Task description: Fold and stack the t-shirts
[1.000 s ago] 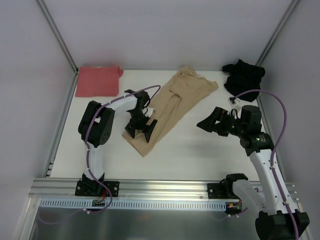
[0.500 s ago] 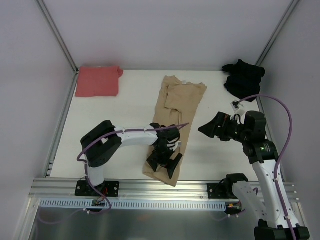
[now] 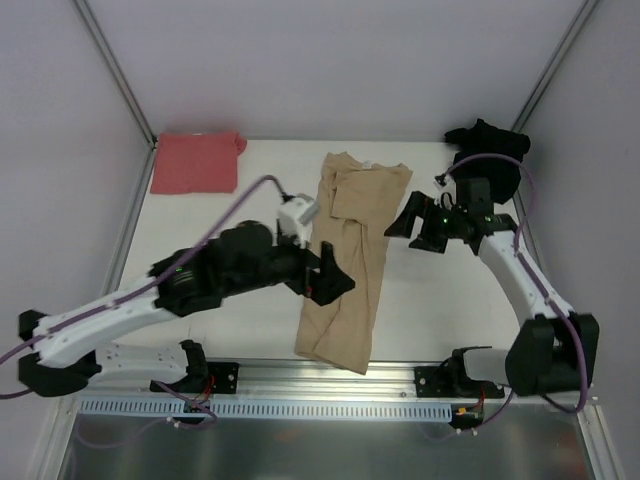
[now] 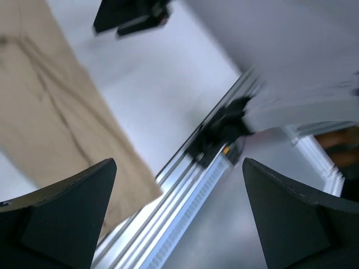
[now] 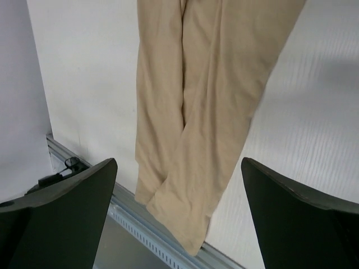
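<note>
The tan-beige t-shirt lies in a long, narrow, creased strip from the middle back of the table to its front edge. It also shows in the left wrist view and the right wrist view, where its near end reaches the rail. The salmon-red t-shirt lies folded at the back left. The black t-shirt is bunched at the back right. My left gripper is open and empty, above the tan shirt's left edge. My right gripper is open and empty, just right of the tan shirt's upper part.
The aluminium rail runs along the table's front edge; it also shows in the left wrist view and the right wrist view. Frame posts and white walls close the back and both sides.
My left gripper dragged the tan shirt's near end towards the front edge and lifted off. The shirt now lies straighter and longer. My right gripper moved back and left, close to the shirt.
</note>
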Tool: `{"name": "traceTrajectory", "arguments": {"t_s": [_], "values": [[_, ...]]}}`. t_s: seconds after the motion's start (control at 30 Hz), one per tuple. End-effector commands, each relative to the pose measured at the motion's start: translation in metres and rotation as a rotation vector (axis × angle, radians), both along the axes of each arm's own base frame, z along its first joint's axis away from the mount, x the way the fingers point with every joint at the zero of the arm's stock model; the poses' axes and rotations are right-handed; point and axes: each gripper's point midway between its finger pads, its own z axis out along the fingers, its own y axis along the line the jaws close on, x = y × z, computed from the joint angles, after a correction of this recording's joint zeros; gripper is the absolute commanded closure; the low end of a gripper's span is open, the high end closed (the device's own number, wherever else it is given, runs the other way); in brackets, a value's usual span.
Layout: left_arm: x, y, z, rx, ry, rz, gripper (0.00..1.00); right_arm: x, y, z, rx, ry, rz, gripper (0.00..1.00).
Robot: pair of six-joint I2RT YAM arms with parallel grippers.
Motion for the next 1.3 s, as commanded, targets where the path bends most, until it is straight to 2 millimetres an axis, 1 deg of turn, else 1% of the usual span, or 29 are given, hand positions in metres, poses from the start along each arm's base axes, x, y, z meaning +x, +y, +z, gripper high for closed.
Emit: {"name": "traceTrajectory", "arguments": {"t_s": [0.0, 0.03, 0.1, 0.13, 0.17, 0.2, 0.23, 0.27, 0.3, 0.33, 0.37, 0.4, 0.47, 0.5, 0.57, 0.73, 0.8, 0.83, 0.87, 0.9, 0.93, 0.97, 1.0, 1.03, 1.07, 1.13, 1.17, 1.23, 1.27], "values": [[0.010, 0.043, 0.014, -0.095, -0.119, 0.149, 0.01, 0.070, 0.015, 0.026, 0.000, -0.121, -0.003, 0.00], [0.007, 0.048, 0.015, -0.116, -0.128, 0.140, 0.01, 0.086, 0.023, 0.002, -0.004, -0.044, 0.006, 0.00], [-0.001, 0.062, 0.008, -0.148, -0.135, 0.128, 0.01, 0.110, 0.035, -0.005, 0.008, -0.019, 0.018, 0.01], [-0.004, 0.066, 0.005, -0.145, -0.148, 0.118, 0.01, 0.135, 0.047, -0.008, 0.018, -0.010, 0.023, 0.01], [-0.005, 0.070, -0.001, -0.138, -0.148, 0.119, 0.01, 0.146, 0.052, -0.010, 0.011, -0.008, 0.023, 0.00], [-0.006, 0.078, -0.009, -0.125, -0.150, 0.122, 0.01, 0.165, 0.061, 0.005, 0.014, -0.044, 0.031, 0.01], [-0.007, 0.081, -0.013, -0.114, -0.152, 0.125, 0.02, 0.174, 0.065, 0.000, 0.007, -0.032, 0.032, 0.01], [-0.008, 0.082, -0.017, -0.102, -0.148, 0.121, 0.01, 0.185, 0.067, -0.028, -0.015, 0.023, 0.025, 0.01], [-0.009, 0.082, -0.021, -0.090, -0.144, 0.110, 0.01, 0.191, 0.068, -0.037, -0.026, 0.048, 0.022, 0.01], [-0.011, 0.083, -0.025, -0.069, -0.140, 0.099, 0.01, 0.206, 0.072, -0.028, -0.022, 0.015, 0.020, 0.01], [-0.011, 0.083, -0.027, -0.060, -0.137, 0.094, 0.01, 0.212, 0.075, -0.036, -0.022, 0.034, 0.017, 0.00], [-0.011, 0.081, -0.031, -0.048, -0.134, 0.089, 0.01, 0.216, 0.076, -0.058, -0.030, 0.079, 0.015, 0.00], [-0.011, 0.078, -0.035, -0.034, -0.136, 0.076, 0.01, 0.227, 0.082, -0.061, -0.033, 0.072, 0.015, 0.01], [-0.011, 0.077, -0.037, -0.029, -0.139, 0.072, 0.01, 0.230, 0.084, -0.079, -0.038, 0.103, 0.014, 0.00], [-0.010, 0.073, -0.036, -0.024, -0.144, 0.066, 0.01, 0.237, 0.087, -0.084, -0.030, 0.107, 0.013, 0.01], [-0.009, 0.066, -0.031, -0.020, -0.156, 0.045, 0.01, 0.246, 0.089, -0.113, -0.033, 0.144, -0.002, 0.00], [-0.008, 0.064, -0.029, -0.018, -0.163, 0.038, 0.01, 0.250, 0.092, -0.116, -0.024, 0.144, -0.002, 0.01], [-0.008, 0.063, -0.028, -0.016, -0.163, 0.037, 0.01, 0.252, 0.092, -0.127, -0.022, 0.165, -0.007, 0.01], [-0.008, 0.062, -0.028, -0.014, -0.166, 0.033, 0.01, 0.257, 0.096, -0.123, -0.012, 0.149, -0.004, 0.01], [-0.008, 0.062, -0.028, -0.010, -0.166, 0.032, 0.01, 0.256, 0.096, -0.131, -0.009, 0.170, -0.004, 0.01], [-0.008, 0.063, -0.030, -0.003, -0.165, 0.034, 0.01, 0.264, 0.099, -0.126, 0.002, 0.151, -0.006, 0.01], [-0.007, 0.063, -0.031, 0.001, -0.164, 0.038, 0.01, 0.266, 0.101, -0.138, 0.012, 0.174, -0.010, 0.01], [-0.006, 0.064, -0.033, 0.006, -0.165, 0.044, 0.01, 0.269, 0.104, -0.140, 0.025, 0.176, -0.012, 0.00], [-0.006, 0.065, -0.033, 0.007, -0.166, 0.050, 0.01, 0.281, 0.108, -0.130, 0.047, 0.144, -0.014, 0.01], [-0.005, 0.067, -0.036, 0.012, -0.163, 0.055, 0.01, 0.284, 0.112, -0.141, 0.068, 0.168, -0.025, 0.01], [-0.004, 0.068, -0.039, 0.019, -0.160, 0.063, 0.01, 0.300, 0.118, -0.133, 0.115, 0.139, -0.033, 0.01], [-0.004, 0.068, -0.041, 0.025, -0.158, 0.062, 0.01, 0.307, 0.121, -0.140, 0.146, 0.144, -0.055, 0.01], [-0.002, 0.069, -0.045, 0.042, -0.157, 0.071, 0.01, 0.322, 0.124, -0.133, 0.204, 0.100, -0.070, 0.01], [-0.002, 0.069, -0.046, 0.048, -0.159, 0.072, 0.01, 0.325, 0.126, -0.137, 0.237, 0.118, -0.094, 0.01]]}}
